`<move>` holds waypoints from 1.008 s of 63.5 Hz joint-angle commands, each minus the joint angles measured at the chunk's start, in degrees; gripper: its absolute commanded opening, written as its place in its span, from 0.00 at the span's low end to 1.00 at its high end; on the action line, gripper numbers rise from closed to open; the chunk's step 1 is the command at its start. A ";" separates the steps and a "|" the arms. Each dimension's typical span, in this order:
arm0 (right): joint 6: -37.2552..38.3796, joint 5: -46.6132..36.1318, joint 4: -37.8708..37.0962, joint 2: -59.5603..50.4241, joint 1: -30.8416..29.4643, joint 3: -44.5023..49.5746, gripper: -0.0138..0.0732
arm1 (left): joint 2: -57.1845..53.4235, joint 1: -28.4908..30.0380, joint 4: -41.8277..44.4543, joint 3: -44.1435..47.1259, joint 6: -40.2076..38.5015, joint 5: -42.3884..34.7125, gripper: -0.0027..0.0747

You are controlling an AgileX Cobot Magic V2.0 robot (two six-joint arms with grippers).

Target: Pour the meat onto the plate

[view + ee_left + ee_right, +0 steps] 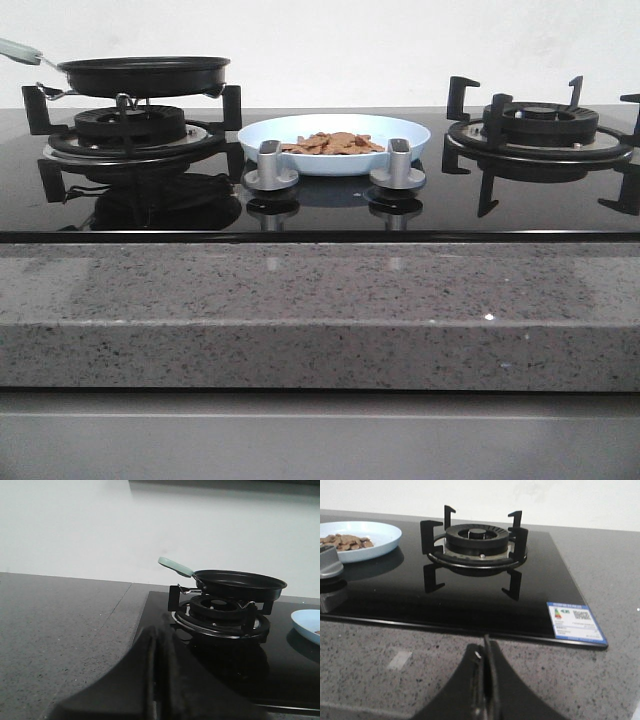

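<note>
The meat (pixel 332 143) lies as a heap of reddish-brown slices on the pale bluish-white plate (pixel 410 133), which sits mid-hob between the burners; the right wrist view also catches the meat (pixel 346 541) and the plate (pixel 385 535). The left wrist view shows only the plate's edge (pixel 304 622). A black frying pan (pixel 145 75) with a pale handle rests on the left burner. My left gripper (pixel 157 645) is shut and empty, low over the counter left of the hob. My right gripper (pixel 486 652) is shut and empty over the stone counter in front of the right burner. Neither gripper appears in the front view.
Two metal knobs (pixel 270 168) (pixel 398 166) stand just in front of the plate. The right burner (pixel 540 128) has tall black pan supports. A glossy black glass hob (pixel 320 210) is set into a speckled grey stone counter (pixel 320 300). A label (pixel 574 621) sits at the hob's corner.
</note>
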 commanded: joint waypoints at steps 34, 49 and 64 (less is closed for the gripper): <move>11.94 -10.52 -10.96 -0.94 -0.28 -0.24 0.08 | -1.02 -0.44 -0.47 0.34 -0.35 -4.65 0.01; 11.94 -10.97 -10.96 -0.94 -0.45 -0.24 0.08 | -1.02 -0.44 -0.47 0.34 -0.35 -4.65 0.01; 11.94 -12.13 -10.96 -0.94 -4.10 -0.24 0.08 | -1.02 -0.44 -0.47 0.34 -0.35 -4.65 0.01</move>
